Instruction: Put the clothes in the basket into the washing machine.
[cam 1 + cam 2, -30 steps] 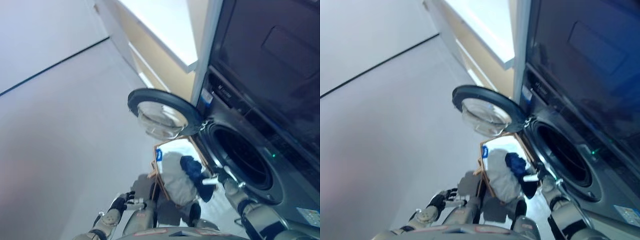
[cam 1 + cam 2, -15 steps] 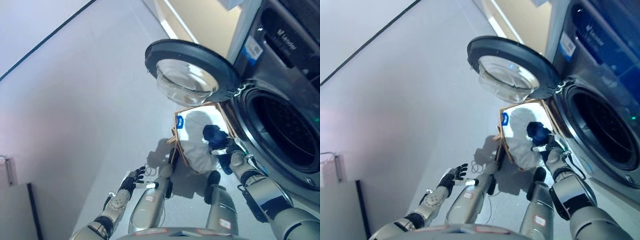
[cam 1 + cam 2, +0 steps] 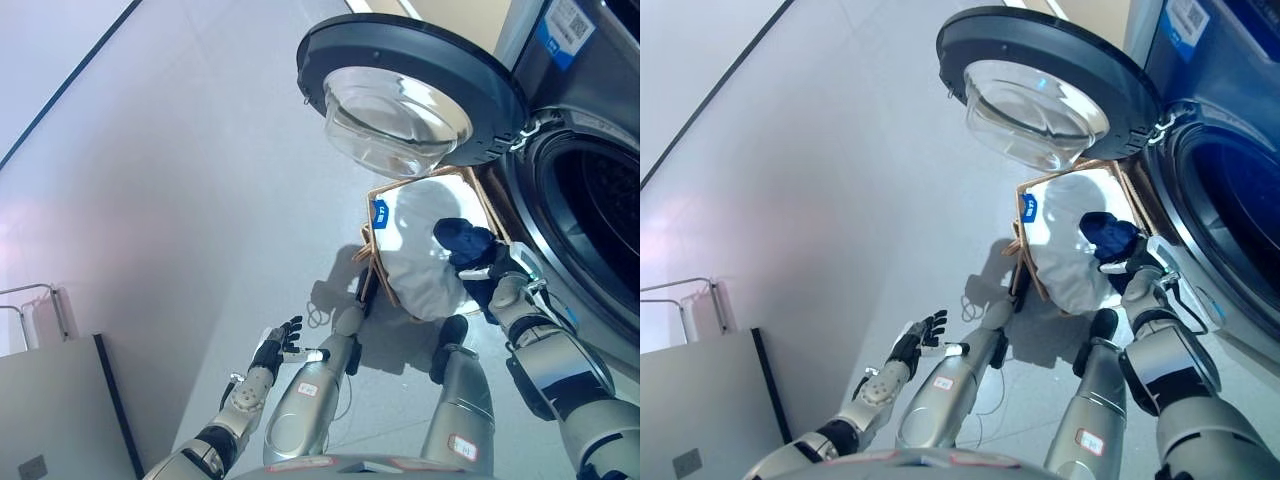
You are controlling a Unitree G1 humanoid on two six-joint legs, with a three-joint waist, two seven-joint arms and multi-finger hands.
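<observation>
Low in the frame, the left hand (image 3: 276,347) hangs over the floor (image 3: 180,180), fingers spread and empty. At right, the right hand (image 3: 497,277) is open at one dark blue garment (image 3: 462,240) inside the single basket (image 3: 372,244), atop one white cloth (image 3: 425,255). Beyond, one washing machine (image 3: 590,190) with its door (image 3: 410,90) swung open. Since the earlier frame the camera tipped downward; the right hand has lowered to the garment.

glossy glass door (image 3: 398,108), wood-framed basket (image 3: 372,255), cloth
</observation>
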